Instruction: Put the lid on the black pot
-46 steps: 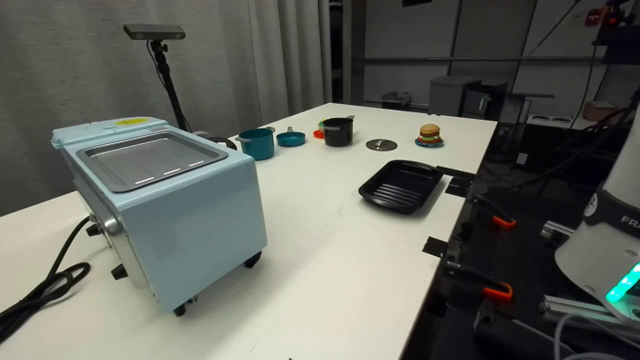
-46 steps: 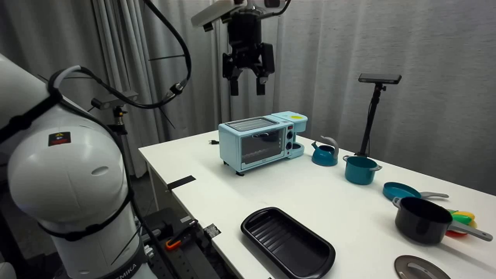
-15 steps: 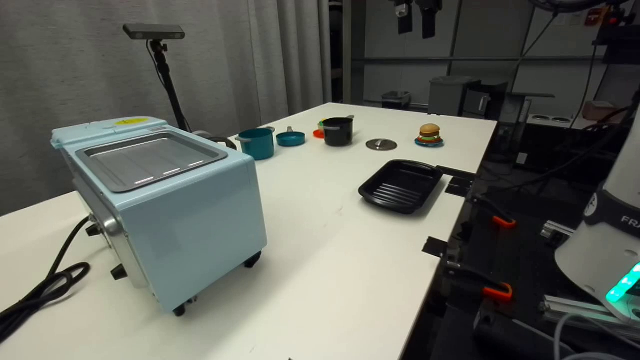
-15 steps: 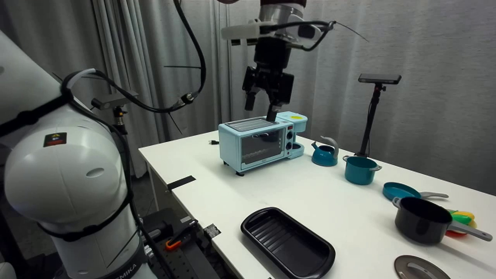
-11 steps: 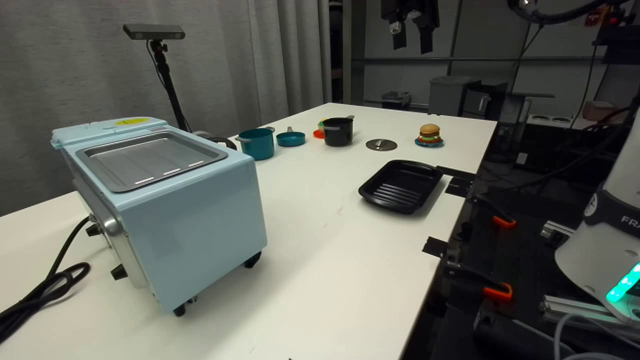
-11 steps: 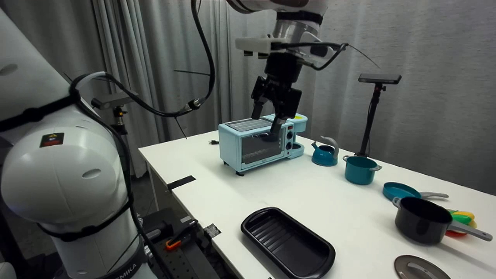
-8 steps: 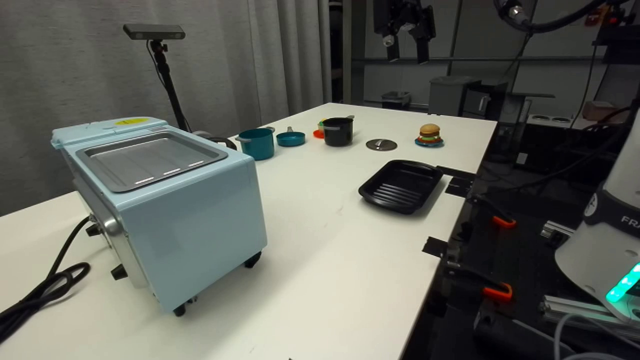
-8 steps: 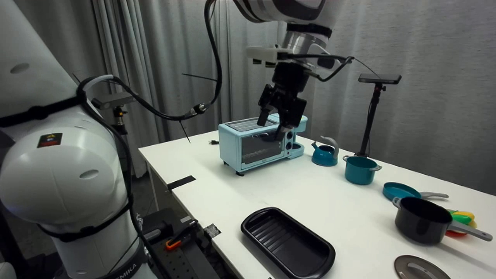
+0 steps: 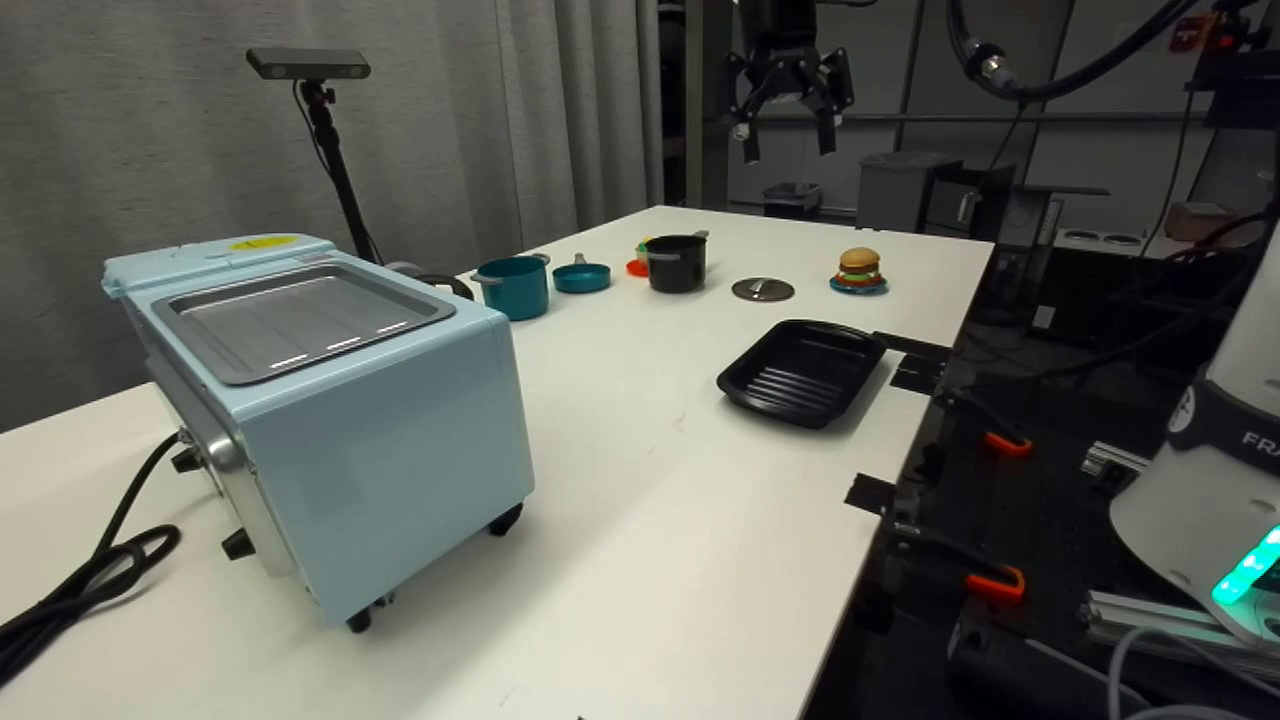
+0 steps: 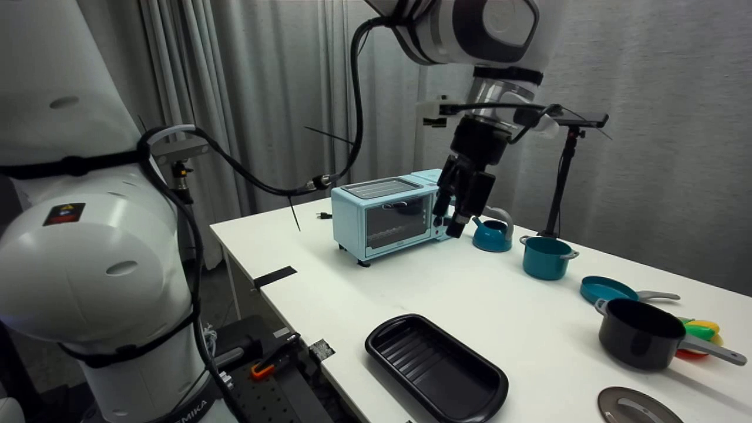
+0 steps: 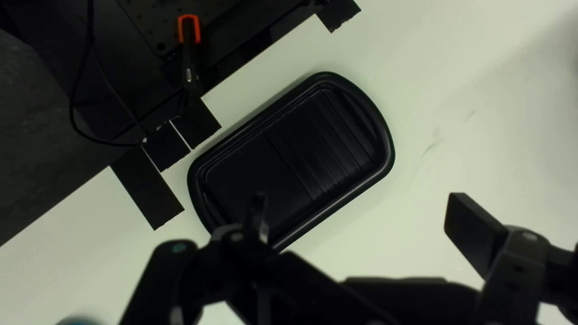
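- Two fingers [image 11: 474, 232] of the gripper [image 9: 789, 150] stand spread wide apart, tips down; it hangs well above the white table [image 9: 640, 480].
- Below it, as the wrist view shows, sits the black tray [image 10: 437, 367], right way up; in an exterior view its long axis runs from far left to near right.
- Flat on the table lies the lid [image 9: 763, 290], handle side up, beyond the tray in an exterior view, between the black pot [image 9: 677, 268] at its left and the burger toy [image 9: 859, 265] at its right, apart from both.
- Its raised grip [image 10: 639, 407] slants from far left to near right in an exterior view, where the near edge of the frame cuts off part of the lid.
- Upright, the black pot has its mouth up; in an exterior view its long grey handle [image 10: 714, 351] points right and slightly near, its short lug [image 10: 601, 306] far left, and its long axis follows that line.
- Just behind the pot, partly hidden, is yellow and green toy food [image 10: 702, 332].
- On the pot's far side is the teal pan [image 10: 605, 289], its handle also pointing right.
- Farther left stand the teal pot [image 10: 545, 258], the teal kettle [image 10: 492, 236] and the light-blue toaster oven [image 10: 388, 226].
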Controlling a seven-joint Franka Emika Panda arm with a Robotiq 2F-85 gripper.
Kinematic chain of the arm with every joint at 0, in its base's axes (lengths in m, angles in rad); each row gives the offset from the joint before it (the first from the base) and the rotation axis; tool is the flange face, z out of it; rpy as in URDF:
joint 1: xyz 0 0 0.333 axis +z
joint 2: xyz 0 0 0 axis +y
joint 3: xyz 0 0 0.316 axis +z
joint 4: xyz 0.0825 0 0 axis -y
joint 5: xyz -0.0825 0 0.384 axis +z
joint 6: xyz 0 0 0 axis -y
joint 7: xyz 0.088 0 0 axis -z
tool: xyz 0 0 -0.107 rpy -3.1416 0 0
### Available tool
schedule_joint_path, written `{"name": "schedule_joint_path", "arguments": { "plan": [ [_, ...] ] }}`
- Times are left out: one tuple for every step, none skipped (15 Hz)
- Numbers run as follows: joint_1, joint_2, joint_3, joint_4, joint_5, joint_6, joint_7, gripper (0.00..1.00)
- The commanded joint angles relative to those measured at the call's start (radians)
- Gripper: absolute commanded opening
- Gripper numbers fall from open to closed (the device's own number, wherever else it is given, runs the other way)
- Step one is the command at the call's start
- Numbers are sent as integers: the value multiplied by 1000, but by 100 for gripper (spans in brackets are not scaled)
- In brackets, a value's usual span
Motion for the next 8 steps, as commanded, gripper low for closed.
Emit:
{"name": "schedule_joint_path", "arguments": {
  "plan": [
    [-27,48,0,30,-56,47,133,100],
    [-33,57,-3,28,-78,64,171,100],
    [-38,64,-6,27,-98,77,205,100],
    [-46,71,-10,25,-124,91,241,100],
    [-52,78,-15,23,-145,103,274,100],
    [-68,93,-32,31,-170,111,282,100],
    [-94,118,-64,45,-194,124,259,100],
    [-106,132,-82,51,-207,134,252,100]
  ]
}}
